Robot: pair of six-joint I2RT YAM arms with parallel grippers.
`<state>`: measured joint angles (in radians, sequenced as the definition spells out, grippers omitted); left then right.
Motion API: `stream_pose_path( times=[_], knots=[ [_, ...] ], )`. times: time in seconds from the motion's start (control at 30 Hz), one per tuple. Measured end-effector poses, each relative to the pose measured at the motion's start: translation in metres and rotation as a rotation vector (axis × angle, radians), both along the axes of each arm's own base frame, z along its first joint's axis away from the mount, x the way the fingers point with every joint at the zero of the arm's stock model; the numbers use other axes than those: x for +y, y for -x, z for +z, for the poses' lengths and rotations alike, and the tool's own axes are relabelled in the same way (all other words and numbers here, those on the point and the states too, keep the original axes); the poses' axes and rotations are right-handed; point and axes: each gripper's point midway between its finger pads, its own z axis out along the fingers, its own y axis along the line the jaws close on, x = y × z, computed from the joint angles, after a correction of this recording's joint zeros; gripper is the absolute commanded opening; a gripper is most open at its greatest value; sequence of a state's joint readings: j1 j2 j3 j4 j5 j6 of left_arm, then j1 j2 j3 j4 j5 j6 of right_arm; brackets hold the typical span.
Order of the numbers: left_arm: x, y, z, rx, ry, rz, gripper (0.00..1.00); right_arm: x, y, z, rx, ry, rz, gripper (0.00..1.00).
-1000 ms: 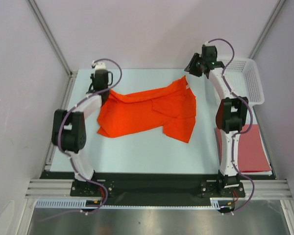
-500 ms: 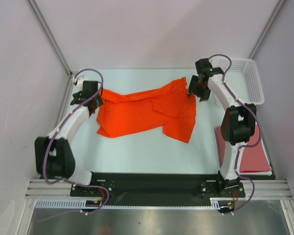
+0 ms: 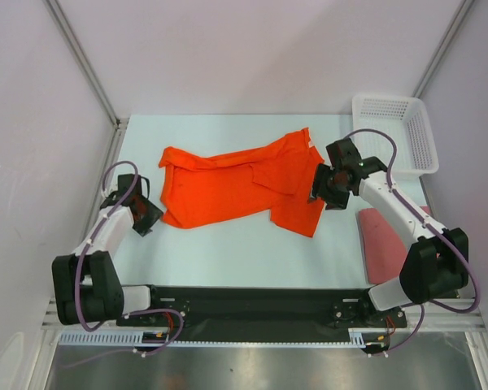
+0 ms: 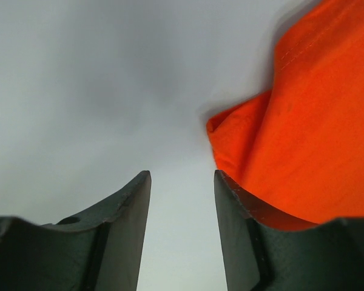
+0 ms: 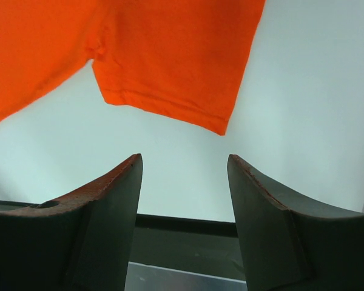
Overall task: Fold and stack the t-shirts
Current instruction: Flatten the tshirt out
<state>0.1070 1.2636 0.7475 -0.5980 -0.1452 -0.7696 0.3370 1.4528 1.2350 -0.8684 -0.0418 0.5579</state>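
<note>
A bright orange t-shirt (image 3: 236, 180) lies spread and rumpled on the pale table; it also shows in the left wrist view (image 4: 309, 139) and the right wrist view (image 5: 139, 48). A dull brick-red t-shirt (image 3: 386, 244) lies folded at the right front. My left gripper (image 3: 152, 218) is open and empty, low by the orange shirt's lower-left corner; its jaws stand apart over bare table (image 4: 182, 182). My right gripper (image 3: 320, 193) is open and empty, above the shirt's right edge; its jaws stand apart (image 5: 183, 167).
A white plastic lattice basket (image 3: 398, 130) stands at the back right corner. Metal frame posts rise at both back corners. A black strip (image 3: 252, 301) runs along the table's near edge.
Both arms have drawn back from the far side toward the near side. The orange shirt has been let go.
</note>
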Motion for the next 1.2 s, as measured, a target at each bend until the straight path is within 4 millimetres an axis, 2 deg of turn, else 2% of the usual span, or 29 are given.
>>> stream_pose_path(
  times=[0.1, 0.37, 0.57, 0.9, 1.0, 1.1, 1.13, 1.2],
  knots=[
    [-0.007, -0.004, -0.009, 0.013, 0.053, -0.006, 0.52, -0.001, 0.006, -0.009, 0.025, -0.001, -0.006, 0.63],
    [-0.015, -0.012, -0.022, 0.009, 0.101, -0.026, 0.51, -0.001, 0.014, -0.004, -0.003, -0.036, -0.01, 0.62],
    [-0.016, -0.015, -0.039, 0.034, 0.115, -0.02, 0.48, -0.005, 0.017, -0.014, 0.018, -0.048, -0.02, 0.61],
    [-0.012, -0.032, -0.039, -0.015, 0.101, -0.016, 0.45, -0.007, 0.021, -0.026, 0.042, -0.06, -0.028, 0.62],
    [-0.011, -0.036, -0.039, -0.024, 0.099, -0.016, 0.38, -0.008, 0.026, -0.034, 0.067, -0.065, -0.05, 0.65],
    [-0.011, -0.037, -0.041, -0.026, 0.1, -0.016, 0.18, -0.01, 0.03, -0.043, 0.095, -0.078, -0.095, 0.65],
    [-0.011, -0.037, -0.041, -0.024, 0.101, -0.015, 0.07, -0.01, 0.032, -0.048, 0.107, -0.088, -0.116, 0.65],
    [-0.011, -0.036, -0.042, -0.02, 0.099, -0.017, 0.0, -0.011, 0.035, -0.058, 0.128, -0.109, -0.166, 0.62]
  ],
)
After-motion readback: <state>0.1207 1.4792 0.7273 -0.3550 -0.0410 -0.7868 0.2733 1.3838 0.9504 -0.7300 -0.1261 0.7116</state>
